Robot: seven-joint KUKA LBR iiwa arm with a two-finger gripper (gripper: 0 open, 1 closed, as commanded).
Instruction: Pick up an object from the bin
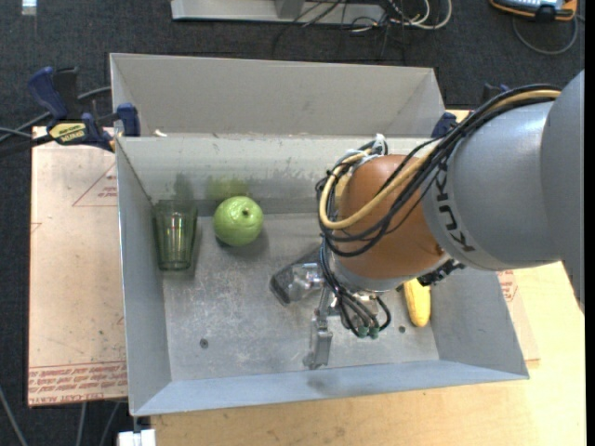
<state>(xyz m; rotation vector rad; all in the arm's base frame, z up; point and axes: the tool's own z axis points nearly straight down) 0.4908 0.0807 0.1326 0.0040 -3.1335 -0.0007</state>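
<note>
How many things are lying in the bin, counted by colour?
Green: 2, the apple and the clear tumbler.
Yellow: 1, a banana-like piece, partly hidden.
Dark grey: 1, a block-like thing by the gripper.
Total: 4.

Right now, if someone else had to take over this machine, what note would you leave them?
Gripper: low in the bin, near the front wall, right of middle; no thing seen in it.
Things: green apple and upright green see-through cup at the back left, side by side but apart; a yellow thing at the right, partly hidden by the arm; a dark block-like thing by the gripper.
Done: nothing picked up yet.
Left: grasp one thing and lift it out.
</note>
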